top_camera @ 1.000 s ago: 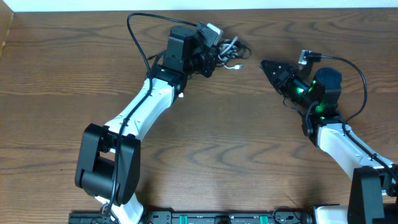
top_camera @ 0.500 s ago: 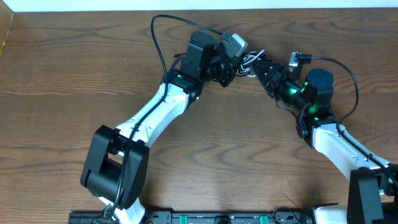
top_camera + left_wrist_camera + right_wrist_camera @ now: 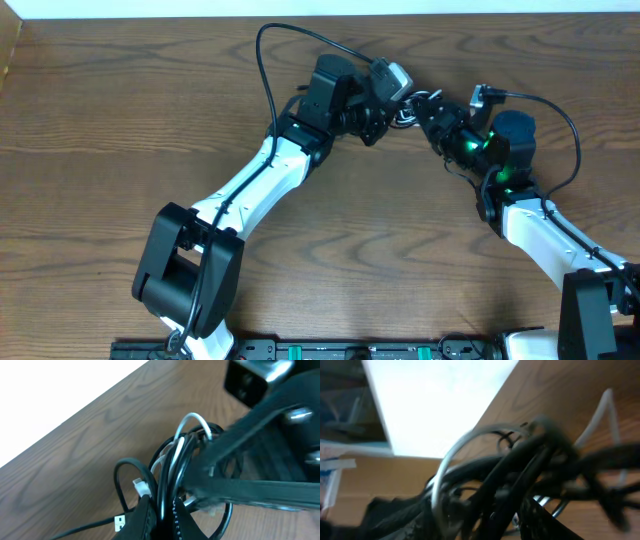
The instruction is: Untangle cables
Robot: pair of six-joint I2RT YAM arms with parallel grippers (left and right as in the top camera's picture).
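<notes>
Left pincer (image 3: 161, 515), clamped on the cable bundle (image 3: 172, 460), has carried it to 1 o'clock on the desk (image 3: 100, 120). Right pincer (image 3: 428, 108) is closing in place; you can't tell its grip. Separation looks imminent.

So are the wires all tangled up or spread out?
Tangled up. The cables sit in one tight bunch, black loops crossing each other and wrapping around the white cable.
</notes>
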